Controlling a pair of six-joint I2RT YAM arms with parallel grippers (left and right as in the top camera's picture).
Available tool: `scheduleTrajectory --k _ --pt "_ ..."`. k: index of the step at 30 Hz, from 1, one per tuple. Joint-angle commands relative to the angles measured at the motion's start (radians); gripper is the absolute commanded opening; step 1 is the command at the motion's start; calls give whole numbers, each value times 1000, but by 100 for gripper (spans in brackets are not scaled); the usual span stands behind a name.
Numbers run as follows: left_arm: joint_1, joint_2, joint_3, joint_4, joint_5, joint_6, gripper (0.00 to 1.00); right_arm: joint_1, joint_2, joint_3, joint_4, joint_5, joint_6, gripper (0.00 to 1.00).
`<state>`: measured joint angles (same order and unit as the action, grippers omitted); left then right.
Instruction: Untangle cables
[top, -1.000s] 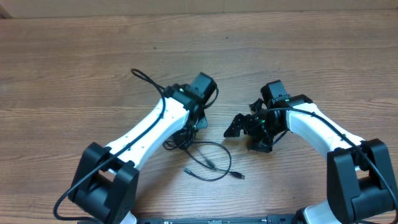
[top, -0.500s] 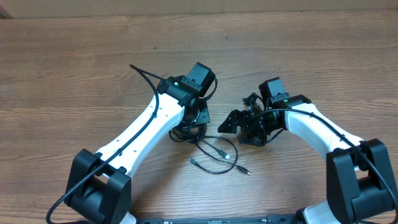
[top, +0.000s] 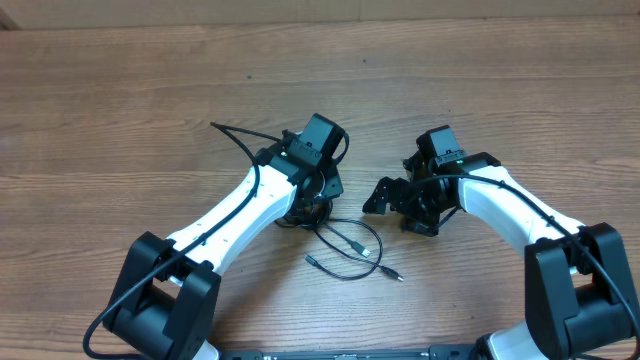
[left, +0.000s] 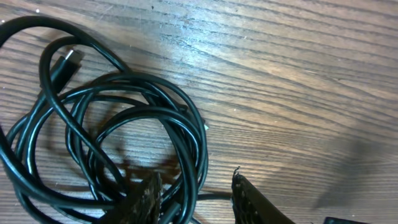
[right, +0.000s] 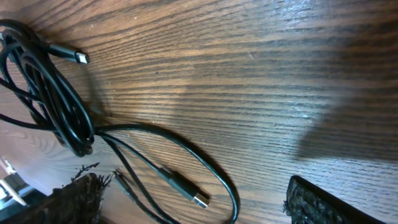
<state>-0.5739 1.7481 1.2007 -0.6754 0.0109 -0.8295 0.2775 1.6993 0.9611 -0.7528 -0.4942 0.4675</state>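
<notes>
Since left gripper, half open, sits over cables, closing may grab many loops, tighten knot; right gripper, 3 o'clock, open.

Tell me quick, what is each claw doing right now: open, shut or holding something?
Left gripper: partly open, astride strands of the cable bundle, not clamped.
Right gripper: wide open, empty, above a loose cable.

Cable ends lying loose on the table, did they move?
Yes. The cable ends slid a little toward the right arm's base.
</notes>
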Motion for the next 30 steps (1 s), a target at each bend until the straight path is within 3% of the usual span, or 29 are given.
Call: scheduleTrajectory --k 1,12,18,25,30 --pt "3 -8 -22 19 -18 -10 34 5 3 0 0 16 5 95" --pt "-5 90 -22 22 -1 -103 24 5 3 0 0 16 5 96" --pt "-5 132 -22 28 34 -102 4 5 3 0 0 16 5 96" --pt "-2 130 -17 37 35 -92 4 5 3 0 -2 -5 7 97" --pt "20 90 42 -50 54 -48 4 5 3 0 5 -107 7 100"
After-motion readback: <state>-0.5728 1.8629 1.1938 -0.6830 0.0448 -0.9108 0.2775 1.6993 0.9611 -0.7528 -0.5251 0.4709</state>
